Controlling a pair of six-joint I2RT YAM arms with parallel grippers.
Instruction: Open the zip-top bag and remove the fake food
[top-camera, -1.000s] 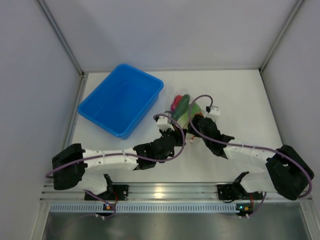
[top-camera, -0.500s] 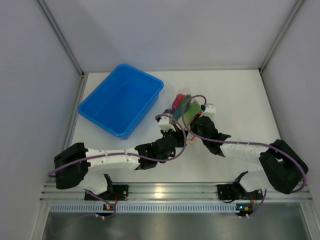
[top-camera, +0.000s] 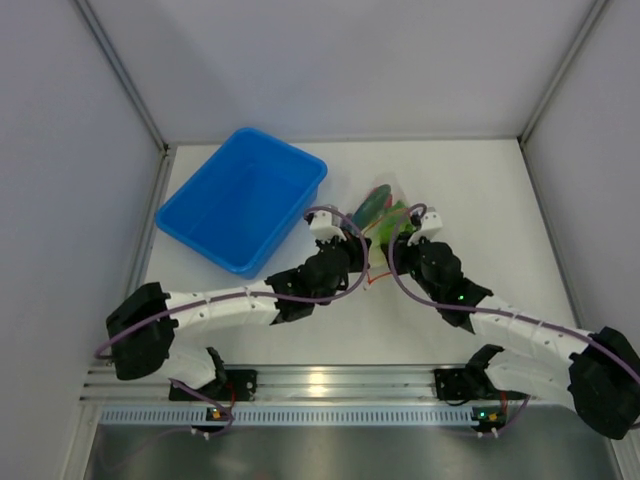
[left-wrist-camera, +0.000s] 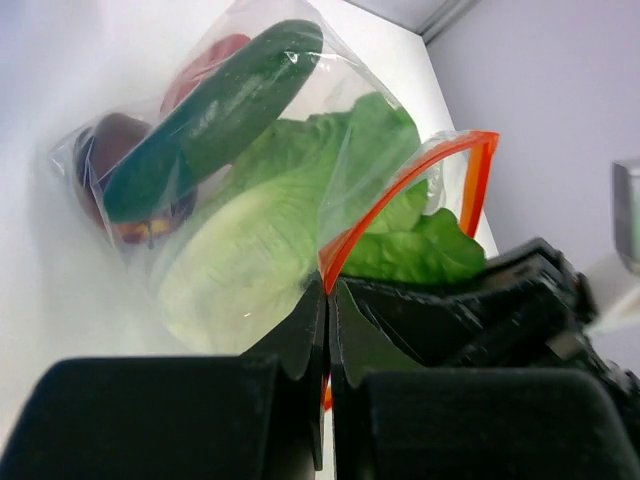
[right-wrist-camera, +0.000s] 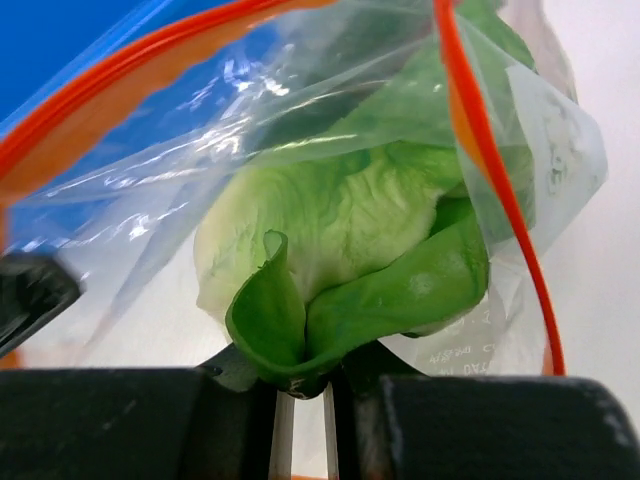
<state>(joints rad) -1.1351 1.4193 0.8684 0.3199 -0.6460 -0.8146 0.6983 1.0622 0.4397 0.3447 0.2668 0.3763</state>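
Plastic zip-top bag (left-wrist-camera: 330, 80), clear, crinkly; ruffled green lettuce (right-wrist-camera: 340, 220), smooth cucumber (left-wrist-camera: 215, 110).

A white table (top-camera: 480, 200) fills the floor of the booth, with walls at 9, 12 and 3 o'clock and a metal rail (top-camera: 330, 385) along the 6 o'clock edge.

Two things are on or above it. A blue bin (top-camera: 243, 198) sits at 10 o'clock from the centre, turned askew so that one corner points to 1 o'clock. A clear bag (top-camera: 380, 212) is held up just past the centre at 12 to 1 o'clock, at the bin's 4 o'clock, near it but apart. Its closed end points to 12 and its orange-rimmed mouth to 6. Lettuce (left-wrist-camera: 250, 240) and a cucumber (left-wrist-camera: 215, 110) show through the plastic.
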